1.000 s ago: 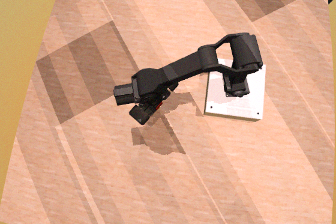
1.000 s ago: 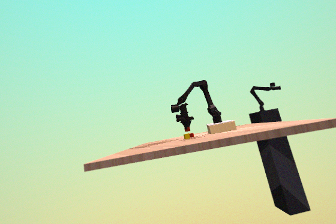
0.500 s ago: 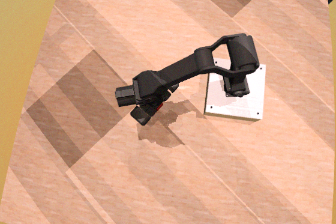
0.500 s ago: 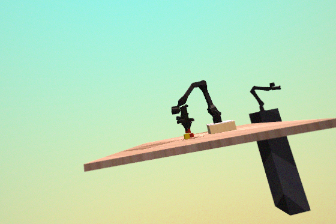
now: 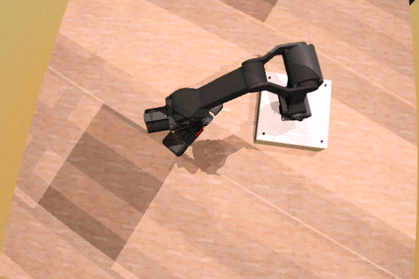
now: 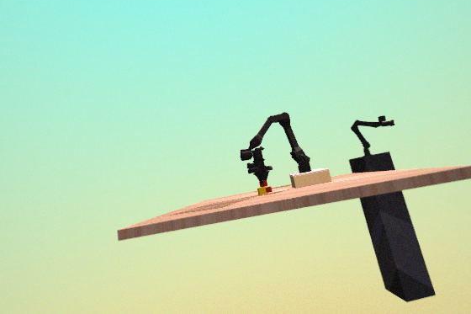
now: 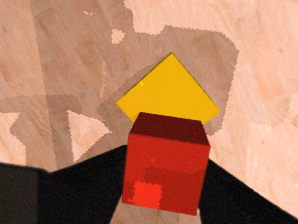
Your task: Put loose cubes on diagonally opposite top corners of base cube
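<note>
The yellow base cube (image 6: 261,191) (image 7: 170,90) stands on the table, turned about 45 degrees to the held cube in the wrist view. My gripper (image 6: 264,182) (image 7: 164,160) is shut on a red cube (image 5: 200,132) (image 6: 264,183) (image 7: 165,175). It holds this cube over or just above one corner of the yellow cube; whether they touch cannot be told. The held cube hides the yellow cube's near corner in the wrist view. The other red cube (image 6: 269,189) is low beside the yellow cube in the exterior view and is hidden under the arm in the top view.
The arm's white square mounting block (image 5: 318,114) (image 6: 311,178) stands to the right of the cubes. The table (image 5: 262,208) (image 6: 189,215) bears them all. A second dark arm (image 6: 366,124) stands on a dark pedestal (image 6: 395,230) beyond the table in the exterior view.
</note>
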Controlling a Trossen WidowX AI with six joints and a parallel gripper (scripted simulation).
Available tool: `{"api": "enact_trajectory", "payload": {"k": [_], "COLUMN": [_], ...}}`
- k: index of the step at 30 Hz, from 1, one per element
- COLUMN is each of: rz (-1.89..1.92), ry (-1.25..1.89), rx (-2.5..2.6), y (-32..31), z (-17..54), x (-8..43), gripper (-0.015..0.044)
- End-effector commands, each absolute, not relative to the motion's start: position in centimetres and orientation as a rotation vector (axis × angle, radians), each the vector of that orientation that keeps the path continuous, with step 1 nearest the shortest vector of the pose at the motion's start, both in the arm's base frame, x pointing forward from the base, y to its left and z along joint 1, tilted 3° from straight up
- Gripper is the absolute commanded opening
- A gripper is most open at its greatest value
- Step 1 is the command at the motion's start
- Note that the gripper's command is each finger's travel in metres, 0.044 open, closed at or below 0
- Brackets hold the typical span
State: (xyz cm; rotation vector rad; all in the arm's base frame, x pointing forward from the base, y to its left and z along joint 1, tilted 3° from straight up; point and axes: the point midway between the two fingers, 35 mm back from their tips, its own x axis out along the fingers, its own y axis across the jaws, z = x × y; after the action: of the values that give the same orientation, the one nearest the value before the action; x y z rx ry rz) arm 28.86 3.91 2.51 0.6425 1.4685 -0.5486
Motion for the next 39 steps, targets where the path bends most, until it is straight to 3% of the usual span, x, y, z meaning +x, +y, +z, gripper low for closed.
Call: {"api": "enact_trajectory", "payload": {"k": [1,27,30,39], "rz": [-0.544,-0.548,-0.502,-0.195], "ry": [1.469,1.468,1.482,1.528], "rx": [0.644,0.643,0.592,0.274], "y": [4.0,3.8,3.3,0.7], "z": [2.5,5.5,5.4,6.1], "x": [28.9,28.8,28.6,28.1], "gripper": [0.0205,0.0205,0.0265,0.0265]}}
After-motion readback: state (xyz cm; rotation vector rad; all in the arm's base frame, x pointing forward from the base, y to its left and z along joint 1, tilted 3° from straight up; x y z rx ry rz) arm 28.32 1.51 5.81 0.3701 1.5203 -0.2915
